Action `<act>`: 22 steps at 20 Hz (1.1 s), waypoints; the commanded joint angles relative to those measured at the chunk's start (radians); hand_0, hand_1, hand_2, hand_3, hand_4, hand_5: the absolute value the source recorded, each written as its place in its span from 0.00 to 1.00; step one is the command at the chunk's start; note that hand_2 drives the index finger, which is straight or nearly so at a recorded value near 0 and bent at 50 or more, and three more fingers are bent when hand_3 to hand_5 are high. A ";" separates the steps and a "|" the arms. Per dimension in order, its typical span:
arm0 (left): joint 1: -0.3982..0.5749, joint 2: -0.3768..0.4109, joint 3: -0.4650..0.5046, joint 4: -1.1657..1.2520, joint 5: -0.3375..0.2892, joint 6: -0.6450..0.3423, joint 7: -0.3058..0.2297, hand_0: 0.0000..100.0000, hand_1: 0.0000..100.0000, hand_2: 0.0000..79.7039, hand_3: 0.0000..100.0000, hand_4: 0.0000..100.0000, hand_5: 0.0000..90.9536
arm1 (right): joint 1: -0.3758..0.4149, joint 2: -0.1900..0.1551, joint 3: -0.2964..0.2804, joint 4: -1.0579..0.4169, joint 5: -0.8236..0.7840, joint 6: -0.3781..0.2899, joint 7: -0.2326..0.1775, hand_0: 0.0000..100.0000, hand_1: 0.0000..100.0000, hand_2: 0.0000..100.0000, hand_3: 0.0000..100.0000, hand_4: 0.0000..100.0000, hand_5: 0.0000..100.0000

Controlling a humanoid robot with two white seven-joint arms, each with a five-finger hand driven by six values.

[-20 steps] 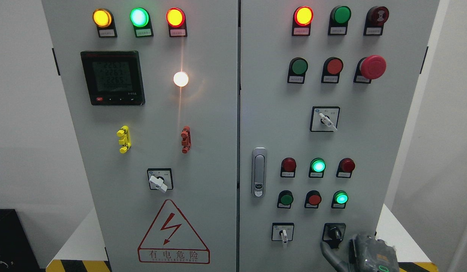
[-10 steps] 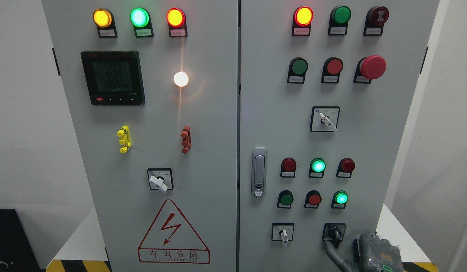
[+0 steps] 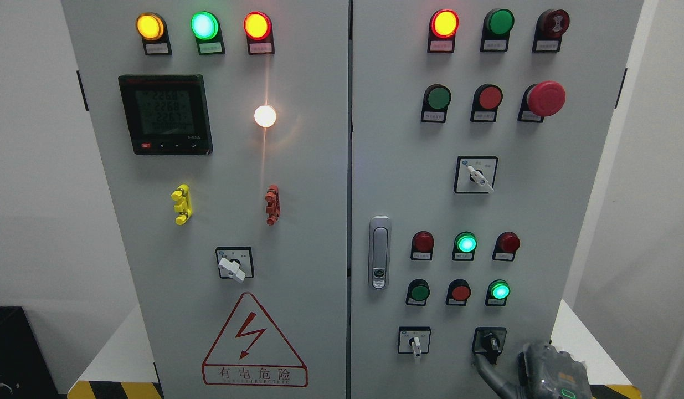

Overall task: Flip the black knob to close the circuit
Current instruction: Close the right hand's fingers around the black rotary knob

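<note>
Low on the right door of the cabinet (image 3: 541, 221), the black knob (image 3: 490, 342) sits tilted. The right hand (image 3: 546, 374) reaches up beneath it, one finger (image 3: 486, 370) touching its underside, seemingly to turn it; the other fingers I cannot make out.

Only the right hand (image 3: 533, 371) shows, at the lower right corner. Its back is a dark grey, glossy shell with angular facets, carrying a small orange label and a green-lit oval mark near the bottom edge. A slim grey finger (image 3: 488, 374) extends from it leftward.
</note>
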 commanded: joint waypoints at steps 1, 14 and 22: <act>0.000 0.000 0.000 0.000 0.000 -0.001 -0.001 0.12 0.56 0.00 0.00 0.00 0.00 | -0.002 -0.002 -0.029 0.000 -0.004 -0.001 0.000 0.00 0.00 0.89 1.00 0.95 0.98; 0.000 0.000 -0.001 0.000 0.000 -0.001 -0.001 0.12 0.56 0.00 0.00 0.00 0.00 | -0.003 -0.002 -0.047 -0.012 -0.007 -0.002 0.002 0.00 0.00 0.90 1.00 0.95 0.98; 0.000 0.000 0.000 0.000 0.000 -0.001 -0.001 0.12 0.56 0.00 0.00 0.00 0.00 | -0.005 -0.002 -0.053 -0.011 -0.009 -0.002 0.005 0.00 0.00 0.90 1.00 0.95 0.97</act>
